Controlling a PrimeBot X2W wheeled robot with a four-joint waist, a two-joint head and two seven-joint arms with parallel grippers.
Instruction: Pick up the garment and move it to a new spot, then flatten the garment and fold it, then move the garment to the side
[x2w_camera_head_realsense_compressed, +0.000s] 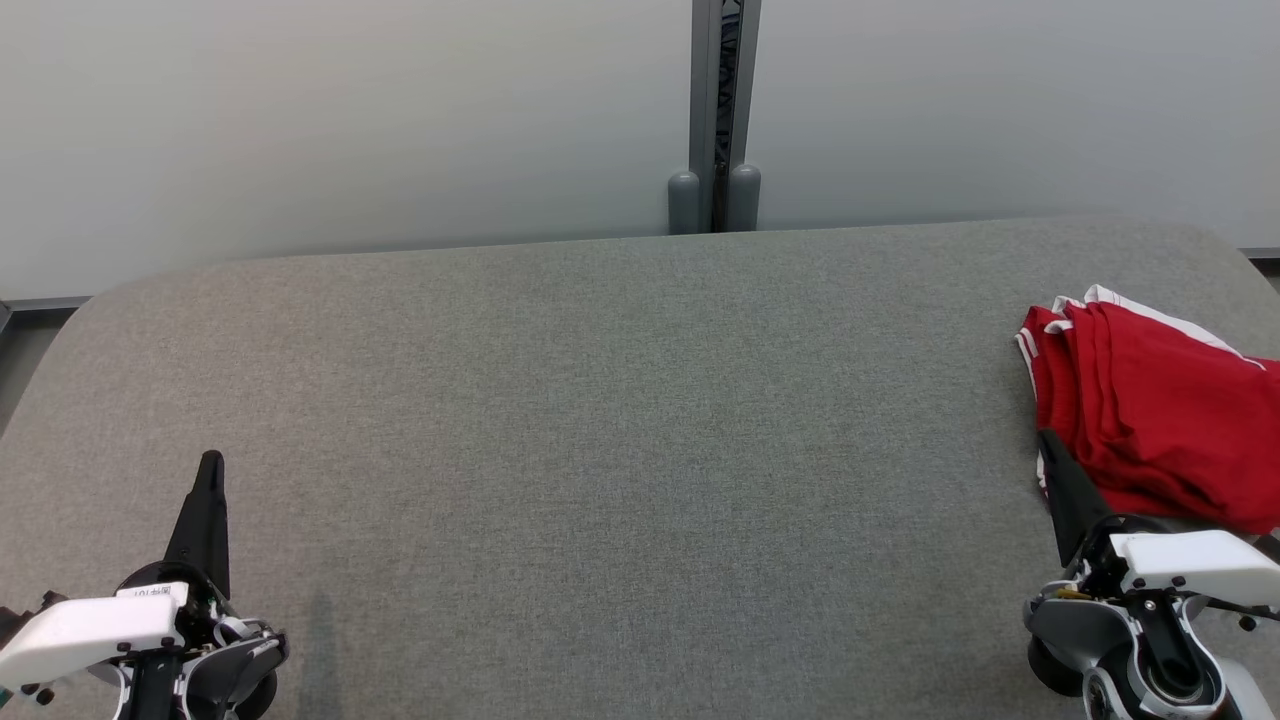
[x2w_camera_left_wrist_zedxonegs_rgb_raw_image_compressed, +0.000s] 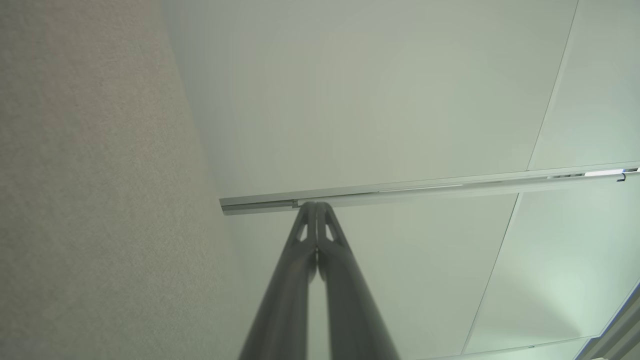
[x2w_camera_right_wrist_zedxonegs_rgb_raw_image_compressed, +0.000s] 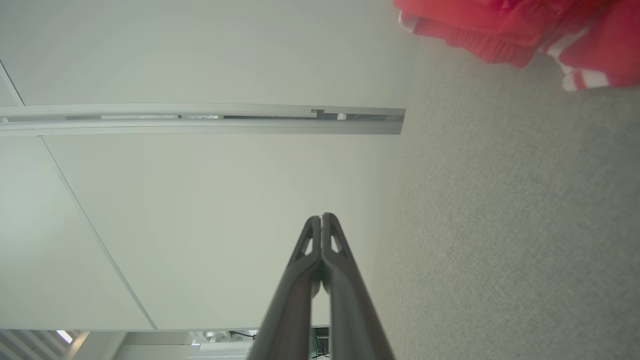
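The grey cloth-covered table is the largest thing in the head view, running nearly the full width, with its far edge along pale wall panels and its 2 far corners rounded off. A broad stretch of its bare cloth lies open from the left corner across the middle to the right side. Its near edge is cut off by the bottom of the head view. A grey post with 2 rounded feet stands at the seam of the panels, just behind the middle of the far edge. The garment, red with white trim, lies bunched in folds at the table's right end, near the rounded far-right corner. Its right part is cut off by the side of the head view, so its full outline cannot be made out. The right fingers rise at the lower right, pressed together and holding nothing. In the head view their tip overlaps the garment's near-left edge. In the right wrist view they point toward the wall, with the garment off at the upper right corner, apart from the tip. The left fingers stand at the lower left, also closed together on nothing, well apart from the garment, with the open cloth between them and it.
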